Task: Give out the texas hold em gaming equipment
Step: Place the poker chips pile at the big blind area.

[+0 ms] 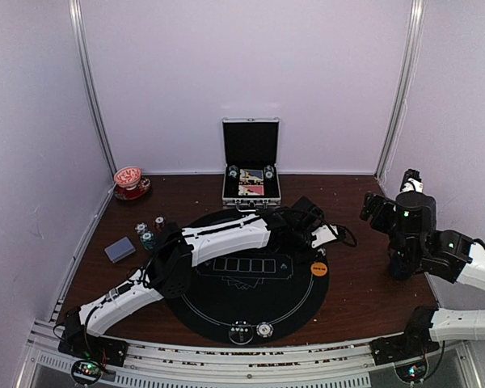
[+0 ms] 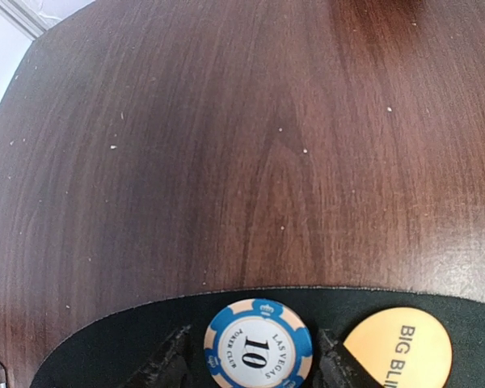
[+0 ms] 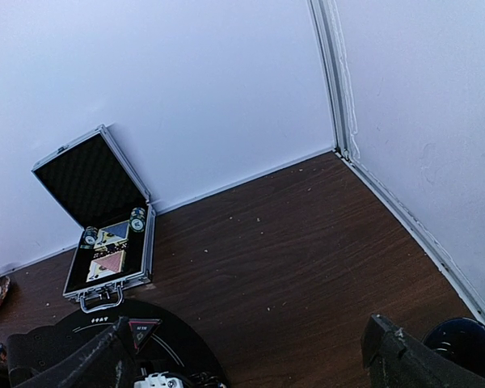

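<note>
We locate the blue-and-white striped round poker chip (image 2: 259,346) flat at the black round felt mat's (image 2: 121,349) right edge, between the left gripper's (image 2: 255,372) released, parted fingers, beside the orange flat button disc (image 2: 398,349).

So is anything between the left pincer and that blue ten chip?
Nothing visible: the blue chip lies flat on the black mat inside the left pincer; the orange Big Blind disc sits beside it.

Top: high behind bases, down on whole table (image 1: 372,283). Left wrist: close over mat (image 2: 105,347) edge, shares orange button (image 2: 398,352). Right wrist: faces back corner, shares case (image 3: 89,178).
</note>
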Robot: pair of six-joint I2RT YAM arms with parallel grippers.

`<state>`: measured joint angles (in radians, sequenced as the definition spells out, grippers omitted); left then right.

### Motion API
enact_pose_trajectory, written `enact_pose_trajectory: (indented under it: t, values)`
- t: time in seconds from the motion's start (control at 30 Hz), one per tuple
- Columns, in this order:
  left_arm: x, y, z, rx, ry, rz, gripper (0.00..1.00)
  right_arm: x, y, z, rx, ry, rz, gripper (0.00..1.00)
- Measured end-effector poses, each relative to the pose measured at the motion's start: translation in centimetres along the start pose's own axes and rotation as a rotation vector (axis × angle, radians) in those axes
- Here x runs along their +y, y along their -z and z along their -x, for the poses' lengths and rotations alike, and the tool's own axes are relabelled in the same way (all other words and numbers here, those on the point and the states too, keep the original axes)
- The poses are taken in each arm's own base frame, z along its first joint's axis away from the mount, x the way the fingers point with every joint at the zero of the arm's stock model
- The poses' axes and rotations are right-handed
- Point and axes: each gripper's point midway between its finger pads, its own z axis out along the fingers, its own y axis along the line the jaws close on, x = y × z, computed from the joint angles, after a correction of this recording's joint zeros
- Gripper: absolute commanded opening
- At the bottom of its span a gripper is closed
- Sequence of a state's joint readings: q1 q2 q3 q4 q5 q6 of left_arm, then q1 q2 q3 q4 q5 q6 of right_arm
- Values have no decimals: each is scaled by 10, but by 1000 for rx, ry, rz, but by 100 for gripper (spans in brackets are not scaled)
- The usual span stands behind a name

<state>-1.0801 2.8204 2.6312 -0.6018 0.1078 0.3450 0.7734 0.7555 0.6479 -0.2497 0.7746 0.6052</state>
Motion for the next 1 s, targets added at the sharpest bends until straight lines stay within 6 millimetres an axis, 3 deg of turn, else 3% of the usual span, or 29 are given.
enact_pose_trajectory:
  t: [0.3, 0.57, 0.83, 1.0]
  values:
    - [2, 0, 0, 3, -3, 12, 70, 0, 0, 0, 0, 4, 1, 99]
    - [9, 1, 0, 13, -7, 52, 72, 0, 0, 0, 1, 6, 2, 98]
    - [20, 18, 15, -7, -17, 91, 78, 3, 0, 0, 1, 1, 10, 98]
    - [20, 40, 28, -19, -25, 79, 89, 3, 0, 0, 0, 0, 12, 98]
